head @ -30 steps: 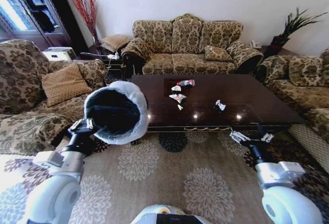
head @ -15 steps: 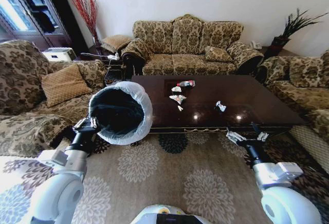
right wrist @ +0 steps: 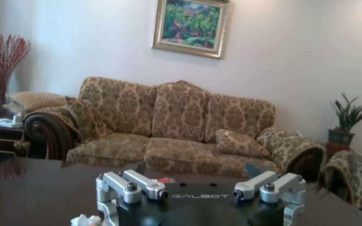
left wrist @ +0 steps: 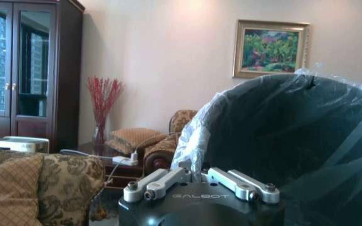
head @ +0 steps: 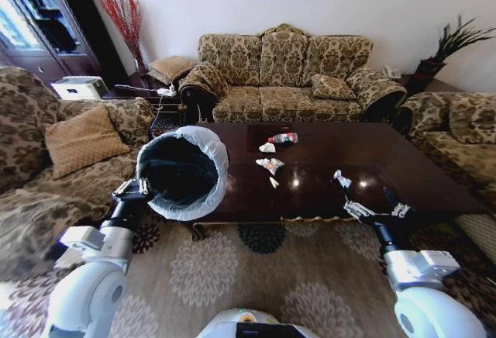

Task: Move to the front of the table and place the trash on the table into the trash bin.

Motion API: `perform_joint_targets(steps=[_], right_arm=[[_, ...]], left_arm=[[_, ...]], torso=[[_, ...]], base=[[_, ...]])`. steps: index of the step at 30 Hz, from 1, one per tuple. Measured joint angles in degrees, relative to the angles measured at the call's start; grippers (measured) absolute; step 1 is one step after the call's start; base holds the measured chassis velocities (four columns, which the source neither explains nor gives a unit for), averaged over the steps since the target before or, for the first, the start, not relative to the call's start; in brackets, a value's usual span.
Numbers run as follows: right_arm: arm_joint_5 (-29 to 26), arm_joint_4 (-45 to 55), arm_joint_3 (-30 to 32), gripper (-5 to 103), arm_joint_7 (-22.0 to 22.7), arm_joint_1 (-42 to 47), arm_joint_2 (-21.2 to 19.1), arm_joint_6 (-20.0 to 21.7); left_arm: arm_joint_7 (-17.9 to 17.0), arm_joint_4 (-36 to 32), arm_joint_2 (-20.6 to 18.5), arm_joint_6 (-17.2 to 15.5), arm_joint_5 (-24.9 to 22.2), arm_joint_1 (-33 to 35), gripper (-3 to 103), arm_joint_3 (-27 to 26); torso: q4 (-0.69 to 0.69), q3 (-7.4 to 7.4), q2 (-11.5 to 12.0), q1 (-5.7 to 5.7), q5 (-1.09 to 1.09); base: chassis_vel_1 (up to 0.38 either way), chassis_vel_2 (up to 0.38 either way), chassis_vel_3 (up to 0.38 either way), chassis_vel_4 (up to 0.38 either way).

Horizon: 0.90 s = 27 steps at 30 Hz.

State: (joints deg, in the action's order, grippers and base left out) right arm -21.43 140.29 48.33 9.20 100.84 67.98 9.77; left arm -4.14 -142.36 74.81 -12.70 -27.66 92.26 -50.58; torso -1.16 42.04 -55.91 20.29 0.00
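I'm at the table [head: 403,160] front — left gripper [head: 133,191] clamped on the trash bin [head: 183,171], right gripper [head: 378,211] spread wide near the trash [head: 270,165] — next, a reach for it.

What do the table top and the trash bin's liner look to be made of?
The table top looks like dark polished wood, perhaps lacquered: it mirrors bright spots. The trash bin, held up by the left gripper, has a thin translucent white plastic liner, crinkled and folded over its rim.
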Motion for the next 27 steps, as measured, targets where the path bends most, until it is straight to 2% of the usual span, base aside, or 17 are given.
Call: perform_joint_targets(steps=[6, 10, 12, 20, 23, 25, 27], right_arm=[[0.11, -0.18, 0.01, 100, 0.13, -0.06, -0.11, 0.15], [0.50, -1.39, -0.09, 100, 0.12, -0.23, -0.21, 0.41], [0.55, -3.85, -0.74, 100, 0.07, -1.17, -0.74, 0.51], [0.13, -13.37, -3.87, 100, 0.01, -7.84, -2.35, 0.47], [-1.23, -20.96, -10.10, 100, 0.00, -14.35, -3.52, 0.30], [-1.91, -25.66, -15.18, 100, 0.62, -18.51, -4.33, -1.44], [-1.95, -26.91, -16.66, 100, 0.85, -19.68, -4.58, -2.17]], left_arm=[[0.02, 0.06, 0.32, 0.42, 0.63, 0.38, 1, -0.01], [0.06, 0.10, 0.53, 1.88, 2.04, 1.06, 1, 0.21], [0.11, 0.31, 0.54, 2.80, 3.00, 1.32, 1, 0.56], [0.22, 0.65, 0.21, 3.03, 3.44, 1.93, 1, 0.58], [0.25, 1.53, -0.24, 3.33, 3.44, 1.92, 1, 0.49], [0.23, 2.04, -0.42, 3.84, 3.44, 1.94, 1, 0.50], [0.20, 2.12, -0.45, 3.91, 3.45, 1.97, 1, 0.51]], torso=[[-0.01, 0.01, 0.01, 0.01, 0.00], [-0.01, -0.07, -0.04, -0.18, 0.00], [-0.01, -0.08, -0.07, -0.20, -0.01], [0.00, -0.01, -0.02, -0.05, 0.00], [0.01, 0.00, -0.01, -0.03, 0.01], [0.00, -0.02, -0.01, -0.08, 0.01], [0.00, -0.03, -0.01, -0.09, 0.00]], base=[[-0.057, 0.141, 0.128, 0.005], [0.065, 0.024, 0.037, 0.059], [0.093, -0.029, -0.024, 0.083], [0.017, -0.004, -0.011, 0.023], [0.000, 0.000, 0.000, 0.000], [0.000, 0.000, 0.000, 0.000], [0.000, 0.000, 0.000, 0.000]])
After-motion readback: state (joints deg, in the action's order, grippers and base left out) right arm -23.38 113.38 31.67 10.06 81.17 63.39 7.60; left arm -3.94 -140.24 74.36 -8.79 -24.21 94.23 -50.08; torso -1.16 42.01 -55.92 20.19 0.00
